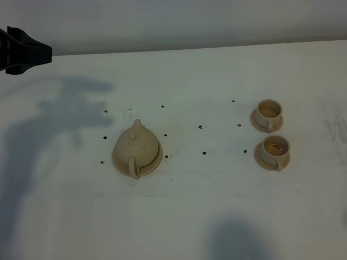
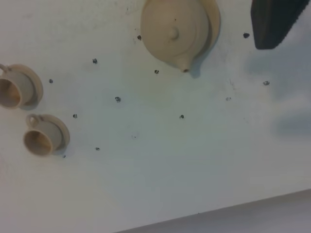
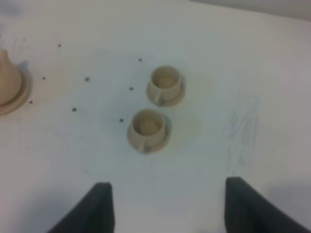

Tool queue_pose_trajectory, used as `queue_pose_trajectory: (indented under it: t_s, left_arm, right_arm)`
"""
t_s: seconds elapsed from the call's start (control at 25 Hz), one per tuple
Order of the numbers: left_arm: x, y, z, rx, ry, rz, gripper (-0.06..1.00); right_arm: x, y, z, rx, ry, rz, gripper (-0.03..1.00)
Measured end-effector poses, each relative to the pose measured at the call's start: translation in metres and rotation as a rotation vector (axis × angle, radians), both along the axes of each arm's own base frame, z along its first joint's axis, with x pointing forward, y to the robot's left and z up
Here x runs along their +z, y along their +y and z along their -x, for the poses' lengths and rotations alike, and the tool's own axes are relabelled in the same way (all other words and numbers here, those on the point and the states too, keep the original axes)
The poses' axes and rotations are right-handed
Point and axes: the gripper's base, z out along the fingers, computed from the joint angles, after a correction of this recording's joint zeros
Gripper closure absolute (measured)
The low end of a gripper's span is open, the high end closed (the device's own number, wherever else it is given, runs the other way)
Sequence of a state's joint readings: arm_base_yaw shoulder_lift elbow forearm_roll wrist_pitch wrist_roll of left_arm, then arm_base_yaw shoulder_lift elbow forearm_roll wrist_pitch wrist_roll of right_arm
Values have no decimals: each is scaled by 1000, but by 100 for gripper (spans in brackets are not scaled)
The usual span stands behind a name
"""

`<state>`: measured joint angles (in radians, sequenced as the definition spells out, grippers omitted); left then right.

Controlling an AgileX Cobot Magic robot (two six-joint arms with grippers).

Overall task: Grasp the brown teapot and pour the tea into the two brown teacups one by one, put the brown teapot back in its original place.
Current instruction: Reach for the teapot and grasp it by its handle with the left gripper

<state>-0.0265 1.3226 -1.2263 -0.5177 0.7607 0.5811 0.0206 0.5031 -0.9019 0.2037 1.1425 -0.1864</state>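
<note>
The brown teapot (image 1: 136,146) stands upright with its lid on, on its flat saucer (image 1: 117,161), left of the table's middle. It also shows in the left wrist view (image 2: 175,30) and at the edge of the right wrist view (image 3: 7,77). The two brown teacups stand on small saucers at the right, one farther (image 1: 269,110) and one nearer (image 1: 275,147). Both show in the right wrist view (image 3: 165,80) (image 3: 148,124). No dark tea is plainly visible in them. My left gripper (image 1: 24,51) hangs at the far left, well away from the pot; one finger (image 2: 272,22) shows. My right gripper (image 3: 167,184) is open and empty, short of the cups.
Several small dark dots (image 1: 200,127) mark the white table (image 1: 206,206) between the pot and the cups. The table's back edge (image 1: 190,50) meets a grey wall. Arm shadows lie at the left and bottom.
</note>
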Motion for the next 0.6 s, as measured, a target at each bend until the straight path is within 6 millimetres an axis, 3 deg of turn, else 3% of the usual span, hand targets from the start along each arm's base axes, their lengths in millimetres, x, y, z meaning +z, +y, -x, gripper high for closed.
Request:
queue_pose_trajectory:
  t_s: [0.28, 0.6]
  left_arm:
    - [0, 0, 0, -1, 1, -1, 52]
    - [0, 0, 0, -1, 1, -2, 52]
  right_arm:
    - [-31, -2, 45, -22, -88, -14, 47]
    - [-80, -2, 57, -23, -68, -19, 47]
